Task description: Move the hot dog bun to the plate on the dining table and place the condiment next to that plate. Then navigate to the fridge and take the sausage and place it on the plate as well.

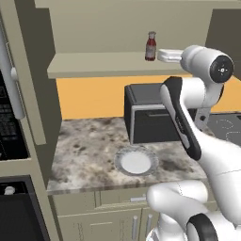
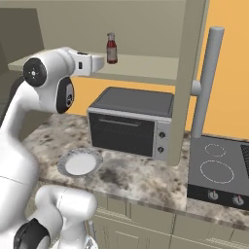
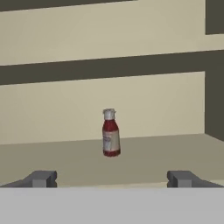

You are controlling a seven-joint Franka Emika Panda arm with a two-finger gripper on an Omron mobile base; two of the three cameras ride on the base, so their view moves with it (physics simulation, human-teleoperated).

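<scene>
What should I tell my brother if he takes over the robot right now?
Hand: open, empty, raised to shelf height, pointing at the ketchup bottle.
Ketchup bottle: upright on the shelf above the toaster oven, untouched.
Plate: empty, on the counter before the oven.
Done: nothing placed.
Left: grab the bottle; bun, sausage, and the dining table aren't visible here.

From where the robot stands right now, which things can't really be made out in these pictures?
- Label of the red condiment bottle with white cap: too small and blurred to read, hand view.
- Front of the dark toaster oven: partly covered by the white arm, left base view.
- Black stovetop: cut off by the right edge, right base view.
- Open gripper: just its fingertips rise above the bottom edge, hand view.
</scene>
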